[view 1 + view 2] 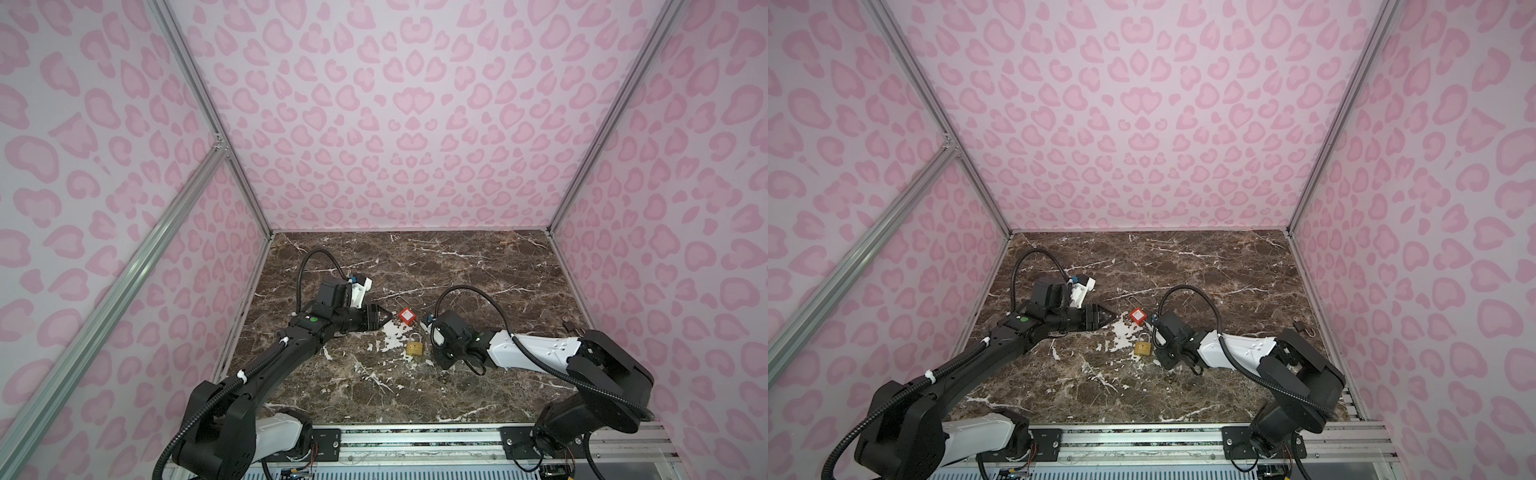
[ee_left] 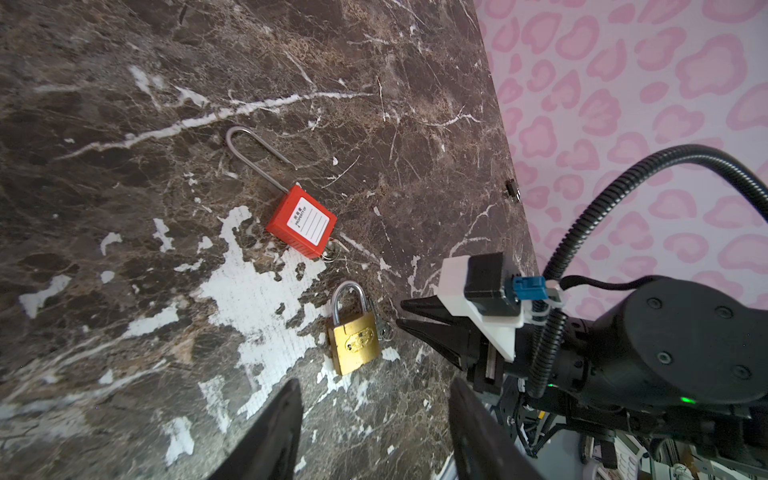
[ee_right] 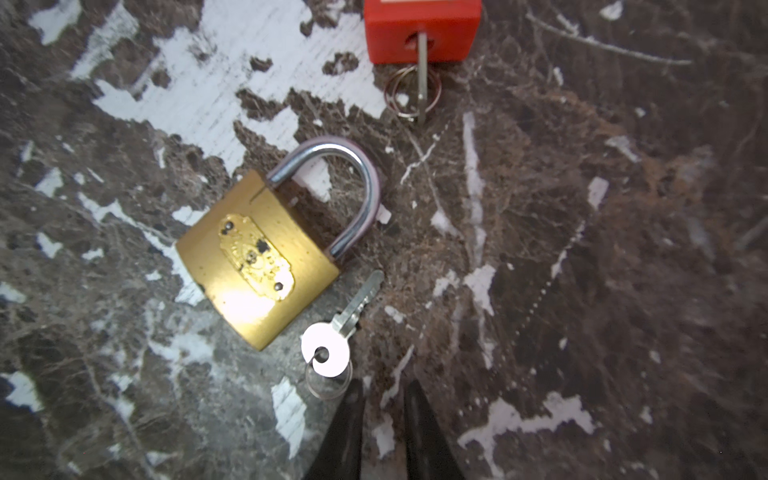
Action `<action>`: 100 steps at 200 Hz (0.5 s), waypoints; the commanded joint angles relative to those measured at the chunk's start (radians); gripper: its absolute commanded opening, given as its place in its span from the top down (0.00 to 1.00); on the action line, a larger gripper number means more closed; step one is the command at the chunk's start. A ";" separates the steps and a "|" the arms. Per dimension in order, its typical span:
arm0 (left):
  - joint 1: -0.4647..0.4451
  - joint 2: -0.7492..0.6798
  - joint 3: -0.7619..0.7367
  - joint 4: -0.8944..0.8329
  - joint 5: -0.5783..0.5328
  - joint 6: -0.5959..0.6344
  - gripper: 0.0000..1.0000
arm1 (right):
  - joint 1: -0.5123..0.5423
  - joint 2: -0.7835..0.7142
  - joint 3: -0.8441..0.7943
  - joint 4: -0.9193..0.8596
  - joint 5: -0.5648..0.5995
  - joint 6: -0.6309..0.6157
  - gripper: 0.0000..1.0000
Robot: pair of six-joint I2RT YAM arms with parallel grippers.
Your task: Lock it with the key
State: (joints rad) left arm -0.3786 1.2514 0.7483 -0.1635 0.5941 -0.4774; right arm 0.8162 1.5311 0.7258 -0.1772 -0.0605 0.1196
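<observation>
Pink leopard-print walls all round, and a brown marble-look bench (image 1: pixel 457 266) with chipped white patches. Lying flat about mid-bench, a bit toward the front edge, is the brass padlock (image 3: pixel 253 257), and its shackle looks pushed in. The loose key (image 3: pixel 337 332) lies on the bench just beside the lock body, with a thin ring through its head.

Just behind the brass one, toward the back edge, sits a red padlock (image 2: pixel 301 222) with a long shackle. That one has a second key (image 3: pixel 422 79) stuck in its keyhole, ring hanging off it. Way over at the right edge there's a small dark lock (image 1: pixel 568 325).

Low over the bench, the right gripper (image 3: pixel 383 384) sits just beside the loose key's ring, with its fingers (image 3: pixel 349 428) nearly together, a thin gap and nothing between them. Can't tell if it touches the ring. Over toward the left edge from the red padlock hovers the left gripper (image 1: pixel 385 318) — fingers (image 2: pixel 286 428) well apart, holding nothing.
</observation>
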 commanded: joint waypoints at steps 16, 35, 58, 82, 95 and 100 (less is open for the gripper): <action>0.001 -0.001 0.002 0.014 0.006 0.000 0.42 | -0.045 -0.056 0.010 -0.031 0.024 0.005 0.73; 0.001 0.002 0.001 0.017 0.006 -0.001 0.42 | -0.084 -0.082 0.018 -0.042 0.018 0.006 0.71; 0.001 0.003 0.003 0.018 0.006 -0.002 0.42 | -0.116 -0.103 0.034 -0.055 0.000 0.001 0.68; 0.000 0.009 0.006 0.017 0.009 -0.006 0.42 | -0.120 -0.089 0.061 -0.040 -0.052 -0.022 0.59; 0.001 0.014 0.010 0.019 0.015 -0.010 0.42 | -0.117 -0.062 0.082 -0.024 -0.074 -0.020 0.52; 0.000 0.016 0.011 0.021 0.015 -0.011 0.42 | -0.116 -0.048 0.094 -0.020 -0.077 -0.018 0.50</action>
State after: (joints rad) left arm -0.3786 1.2598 0.7486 -0.1631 0.5953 -0.4782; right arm 0.6968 1.4464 0.7914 -0.2142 -0.0868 0.1120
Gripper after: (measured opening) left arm 0.582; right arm 0.461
